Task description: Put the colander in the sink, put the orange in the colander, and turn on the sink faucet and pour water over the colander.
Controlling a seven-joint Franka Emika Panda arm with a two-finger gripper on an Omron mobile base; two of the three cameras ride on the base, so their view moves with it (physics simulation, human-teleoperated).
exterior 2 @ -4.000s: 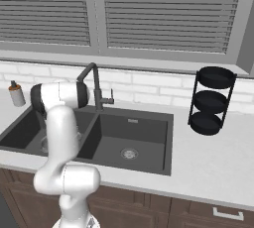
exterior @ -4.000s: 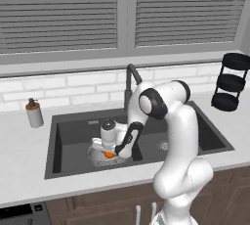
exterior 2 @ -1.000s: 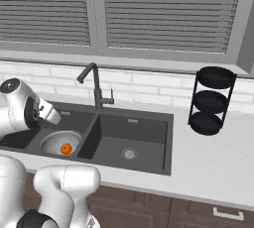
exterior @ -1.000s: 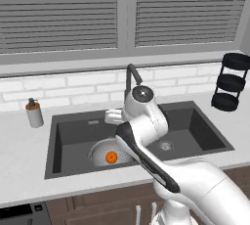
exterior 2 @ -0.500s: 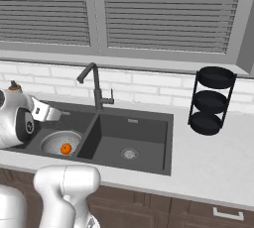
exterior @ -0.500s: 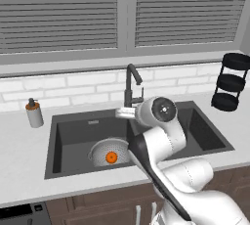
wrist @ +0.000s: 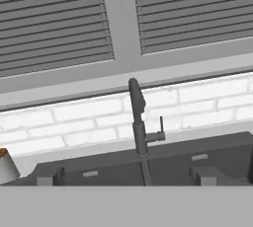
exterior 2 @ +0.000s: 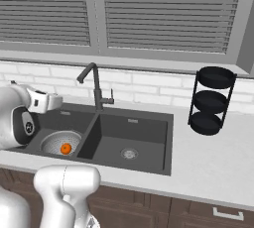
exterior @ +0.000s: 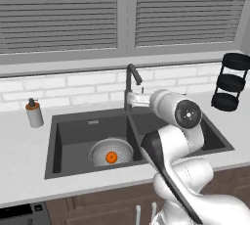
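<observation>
In the left view the arm hides most of the faucet's side lever and part of the right basin of the sink (exterior: 73,121); the dispenser (wrist: 6,164) is cut off at the hand view's left edge.

1. The sink (exterior: 73,131) is matt dark grey.
2. The colander (exterior: 100,149) is silver-grey perforated metal mesh.
3. The sink faucet (wrist: 138,122) looks dull dark metal.
4. The desk (exterior 2: 213,165) is smooth pale grey.

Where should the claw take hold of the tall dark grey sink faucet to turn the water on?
Probably at the small side lever of the tall slim dark grey faucet. It stands upright as a thin rod off a short side stub, apart from the spout. Come from the front, over the dark grey double-basin sink, fingers either side of the rod.
</observation>
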